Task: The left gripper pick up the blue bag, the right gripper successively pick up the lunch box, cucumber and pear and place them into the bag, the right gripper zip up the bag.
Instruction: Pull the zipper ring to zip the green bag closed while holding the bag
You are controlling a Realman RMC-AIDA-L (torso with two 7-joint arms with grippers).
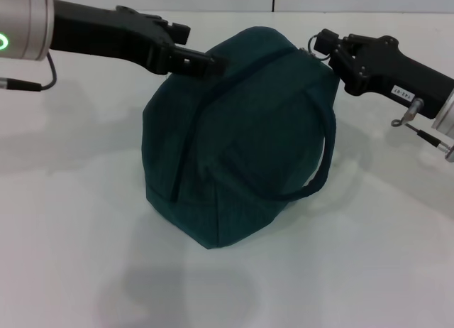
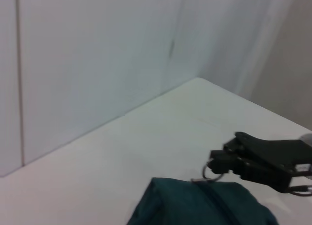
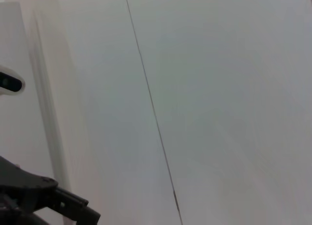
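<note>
The blue bag (image 1: 248, 143) stands in the middle of the white table, bulging, with its top closed along the zip line. One loop handle (image 1: 323, 157) hangs down its right side. My left gripper (image 1: 211, 64) reaches in from the left and is open at the fabric at the bag's upper left end. At the upper right end, my right gripper (image 1: 320, 44) is shut on the ring zip pull (image 1: 316, 50). The left wrist view shows the bag's top (image 2: 195, 205) and the right gripper (image 2: 218, 162) with the ring (image 2: 211, 172). The lunch box, cucumber and pear are out of view.
The white table (image 1: 85, 257) runs all round the bag, with a pale wall close behind it. A thin cable (image 1: 418, 133) hangs off the right wrist. In the right wrist view only the wall and the left arm's dark claw (image 3: 48, 200) show.
</note>
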